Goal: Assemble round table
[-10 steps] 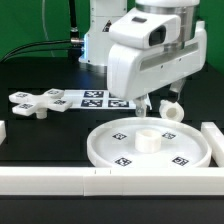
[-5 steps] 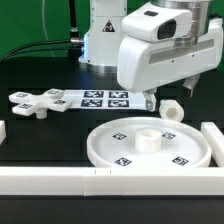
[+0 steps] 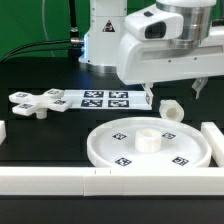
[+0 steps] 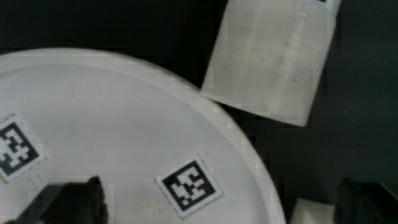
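The round table's large rimmed disc lies flat near the table's front, its central hub pointing up. The short cylinder lies on its side just behind the disc, toward the exterior view's right. The cross-shaped piece rests at the exterior view's left. My gripper hangs open above the cylinder, holding nothing. In the wrist view my gripper straddles the tagged disc near its rim, and the dark fingertips are apart. That view also shows the cylinder.
The marker board lies behind the disc. Long white bars fence the work area at the front, at the exterior view's right and at its left. The cylinder lies beside the disc in the wrist view.
The arm has swung toward the exterior view's right, keeping the fingers at the same height over the cylinder. The jaws stayed open and no part moved.
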`<control>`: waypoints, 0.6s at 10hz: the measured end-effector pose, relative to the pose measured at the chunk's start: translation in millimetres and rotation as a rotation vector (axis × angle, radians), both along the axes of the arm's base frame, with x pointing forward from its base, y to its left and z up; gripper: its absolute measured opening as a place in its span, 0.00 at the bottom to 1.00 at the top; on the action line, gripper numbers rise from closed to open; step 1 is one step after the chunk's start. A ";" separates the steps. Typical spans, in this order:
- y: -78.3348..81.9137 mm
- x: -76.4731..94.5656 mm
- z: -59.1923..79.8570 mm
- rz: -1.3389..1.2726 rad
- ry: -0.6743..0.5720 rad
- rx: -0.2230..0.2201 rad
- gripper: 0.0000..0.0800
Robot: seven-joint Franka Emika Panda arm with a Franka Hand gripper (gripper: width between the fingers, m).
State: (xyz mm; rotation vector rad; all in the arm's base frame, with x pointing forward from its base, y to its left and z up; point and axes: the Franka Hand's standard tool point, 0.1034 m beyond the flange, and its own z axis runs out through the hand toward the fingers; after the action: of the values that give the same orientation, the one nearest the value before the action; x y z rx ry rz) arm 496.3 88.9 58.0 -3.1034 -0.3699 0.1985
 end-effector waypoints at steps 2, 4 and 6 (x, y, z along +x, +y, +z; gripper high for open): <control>-0.3 0.5 1.9 0.000 0.016 -0.004 0.81; -1.3 -7.7 1.3 -0.004 0.105 -0.023 0.81; 6.3 -18.8 -1.2 -0.146 0.298 -0.040 0.81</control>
State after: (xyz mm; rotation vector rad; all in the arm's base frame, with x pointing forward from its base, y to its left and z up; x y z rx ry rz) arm 477.6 95.2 56.8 -3.0532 -0.1327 0.6607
